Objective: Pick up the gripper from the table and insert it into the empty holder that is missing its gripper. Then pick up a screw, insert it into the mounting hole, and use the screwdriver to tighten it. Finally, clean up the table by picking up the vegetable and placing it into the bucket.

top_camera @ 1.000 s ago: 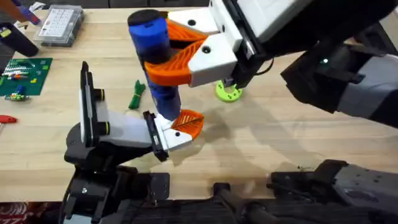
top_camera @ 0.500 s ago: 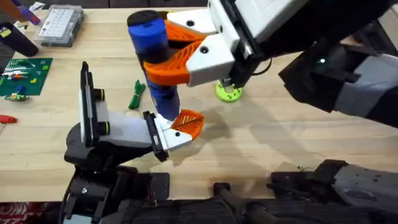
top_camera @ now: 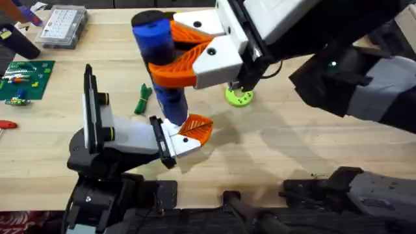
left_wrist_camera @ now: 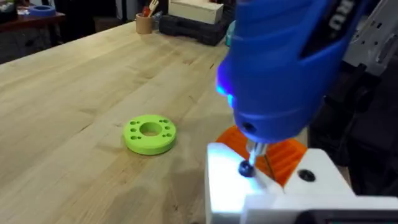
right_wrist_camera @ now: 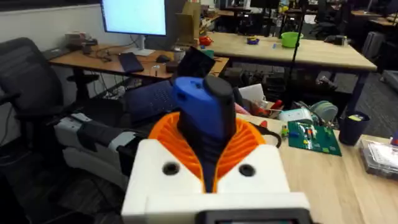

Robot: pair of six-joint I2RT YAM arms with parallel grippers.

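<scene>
right gripper [top_camera: 170,55]: orange fingers clamped round the screwdriver [top_camera: 159,65], held upright
bit: below the fingers, tip seated on the screw [left_wrist_camera: 246,168] in the white holder [left_wrist_camera: 249,190]
gripper [top_camera: 197,128]: orange finger already mounted, just beside the bit
left gripper: fingers shut
step: tightening the screw
next: keep bit square, finish driving, then lift off
vegetable [top_camera: 143,99]: on table, uncollected
</scene>
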